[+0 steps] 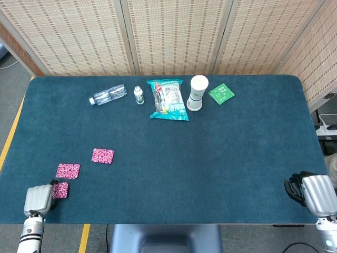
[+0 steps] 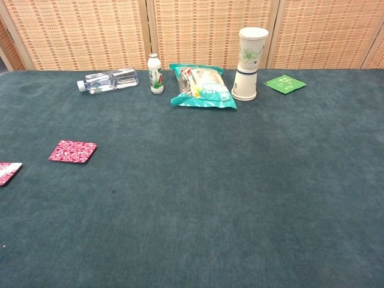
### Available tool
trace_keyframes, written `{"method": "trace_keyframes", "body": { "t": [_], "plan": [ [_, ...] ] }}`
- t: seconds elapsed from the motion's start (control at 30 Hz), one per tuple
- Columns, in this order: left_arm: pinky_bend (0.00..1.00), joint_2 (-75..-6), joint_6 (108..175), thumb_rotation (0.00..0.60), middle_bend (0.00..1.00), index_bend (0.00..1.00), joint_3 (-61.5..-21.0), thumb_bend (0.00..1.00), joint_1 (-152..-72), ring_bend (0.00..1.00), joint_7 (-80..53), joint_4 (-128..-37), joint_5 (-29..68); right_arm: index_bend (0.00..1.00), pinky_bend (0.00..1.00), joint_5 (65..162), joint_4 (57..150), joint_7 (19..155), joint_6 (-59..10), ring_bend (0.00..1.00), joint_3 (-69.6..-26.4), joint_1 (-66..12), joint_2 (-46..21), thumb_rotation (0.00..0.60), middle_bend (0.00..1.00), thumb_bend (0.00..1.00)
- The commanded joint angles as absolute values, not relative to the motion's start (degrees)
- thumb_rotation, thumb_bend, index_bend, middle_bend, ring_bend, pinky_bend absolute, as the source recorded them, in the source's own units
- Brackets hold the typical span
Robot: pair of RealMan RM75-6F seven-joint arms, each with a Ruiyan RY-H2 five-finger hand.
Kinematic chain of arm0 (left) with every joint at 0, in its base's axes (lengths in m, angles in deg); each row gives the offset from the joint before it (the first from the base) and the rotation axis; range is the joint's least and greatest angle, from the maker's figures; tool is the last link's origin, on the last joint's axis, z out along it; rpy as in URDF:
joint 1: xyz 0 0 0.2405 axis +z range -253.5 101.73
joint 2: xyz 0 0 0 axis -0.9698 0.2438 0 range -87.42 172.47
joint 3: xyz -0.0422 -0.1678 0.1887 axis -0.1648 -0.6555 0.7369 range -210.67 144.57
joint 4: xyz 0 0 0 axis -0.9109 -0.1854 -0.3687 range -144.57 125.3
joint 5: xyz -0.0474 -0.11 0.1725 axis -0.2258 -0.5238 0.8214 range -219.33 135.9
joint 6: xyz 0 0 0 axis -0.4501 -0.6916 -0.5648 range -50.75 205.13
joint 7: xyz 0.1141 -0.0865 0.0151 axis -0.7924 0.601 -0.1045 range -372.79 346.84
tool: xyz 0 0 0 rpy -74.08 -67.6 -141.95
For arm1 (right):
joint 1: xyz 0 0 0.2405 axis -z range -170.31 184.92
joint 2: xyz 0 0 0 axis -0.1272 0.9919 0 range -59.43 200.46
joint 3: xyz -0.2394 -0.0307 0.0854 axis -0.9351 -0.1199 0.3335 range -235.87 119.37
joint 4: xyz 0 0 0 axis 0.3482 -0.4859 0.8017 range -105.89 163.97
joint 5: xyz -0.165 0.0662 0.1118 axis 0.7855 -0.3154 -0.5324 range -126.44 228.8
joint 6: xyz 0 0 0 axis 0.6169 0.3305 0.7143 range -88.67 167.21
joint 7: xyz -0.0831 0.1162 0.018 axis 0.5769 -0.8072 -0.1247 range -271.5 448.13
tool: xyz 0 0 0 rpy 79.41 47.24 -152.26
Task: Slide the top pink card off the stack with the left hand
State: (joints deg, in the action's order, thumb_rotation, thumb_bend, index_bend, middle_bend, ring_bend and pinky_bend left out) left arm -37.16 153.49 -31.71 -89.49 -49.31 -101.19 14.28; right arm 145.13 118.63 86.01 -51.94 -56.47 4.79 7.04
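At the near left corner of the table, my left hand (image 1: 38,197) sits with its back to the head camera, so I cannot tell whether its fingers are spread or curled. Its fingertips appear to touch a pink card (image 1: 60,190) that lies pulled toward the table's near edge. Just beyond that card lies another pink card (image 1: 68,171), close by but seemingly no longer overlapping it. A third pink card (image 1: 102,155) rests further out, apart from both. My judgement: the slide looks nearly finished. To do it well, I should keep light downward pressure, draw the card flat without curling it over the edge, and leave the neighbour undisturbed. My right hand (image 1: 310,194) rests at the near right corner, fingers curled in, holding nothing I can see.
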Motion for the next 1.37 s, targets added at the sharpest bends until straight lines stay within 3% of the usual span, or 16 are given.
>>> {"method": "trace_keyframes", "body": {
  "t": [0.03, 0.6, 0.77, 0.83, 0.9, 1.0, 1.03, 1.17, 1.37],
  "plan": [
    [1.0, -37.13, 153.18, 0.6, 1.0, 0.3, -31.93, 0.33, -89.44, 1.0, -49.44, -101.41, 14.0, 0.99, 0.84, 145.16, 118.61, 85.98, -51.96, 0.72, -56.47, 4.79, 7.04, 0.6, 0.83, 0.41],
    [1.0, -35.42, 154.05, 0.6, 1.0, 0.23, -32.77, 0.26, -88.59, 1.0, -47.72, -104.53, 16.33, 0.99, 0.84, 145.21, 118.61, 85.77, -52.01, 0.72, -56.51, 4.81, 7.11, 0.6, 0.83, 0.41],
    [1.0, -33.3, 160.92, 0.6, 0.99, 0.23, -32.52, 0.26, -87.09, 1.0, -40.88, -104.9, 28.39, 0.99, 0.84, 145.2, 118.59, 85.56, -52.07, 0.72, -56.46, 4.79, 7.12, 0.6, 0.83, 0.41],
    [1.0, -33.06, 164.64, 0.6, 0.94, 0.27, -32.42, 0.27, -86.45, 0.99, -35.7, -102.07, 34.99, 0.99, 0.84, 145.12, 118.55, 85.62, -51.98, 0.72, -56.42, 4.75, 7.08, 0.6, 0.83, 0.41],
    [0.87, -32.48, 166.37, 0.6, 0.77, 0.31, -32.15, 0.27, -86.29, 0.86, -31.1, -99.34, 39.3, 0.99, 0.84, 144.95, 118.53, 85.77, -51.87, 0.72, -56.33, 4.7, 7.03, 0.6, 0.83, 0.41],
    [0.54, -30.51, 165.96, 0.6, 0.49, 0.3, -31.76, 0.28, -86.2, 0.52, -27.1, -97.59, 41.33, 0.99, 0.83, 144.63, 118.57, 86.24, -51.64, 0.72, -56.18, 4.6, 6.88, 0.6, 0.83, 0.41],
    [0.49, -29.43, 164.97, 0.6, 0.42, 0.28, -31.64, 0.28, -86.33, 0.44, -25.86, -97.95, 41.34, 0.99, 0.84, 144.5, 118.57, 86.45, -51.58, 0.72, -56.13, 4.58, 6.8, 0.6, 0.83, 0.41],
    [0.41, -26.99, 161.69, 0.6, 0.29, 0.21, -31.22, 0.3, -86.54, 0.34, -23.6, -98.95, 40.53, 0.99, 0.84, 144.07, 118.66, 87.19, -51.37, 0.72, -56.0, 4.57, 6.54, 0.6, 0.83, 0.41],
    [0.38, -27.65, 162.56, 0.6, 0.28, 0.19, -31.68, 0.31, -86.05, 0.32, -22.22, -95.83, 42.43, 0.99, 0.84, 143.7, 118.47, 88.44, -51.34, 0.72, -55.75, 4.53, 5.88, 0.6, 0.83, 0.41]
  ]
}}
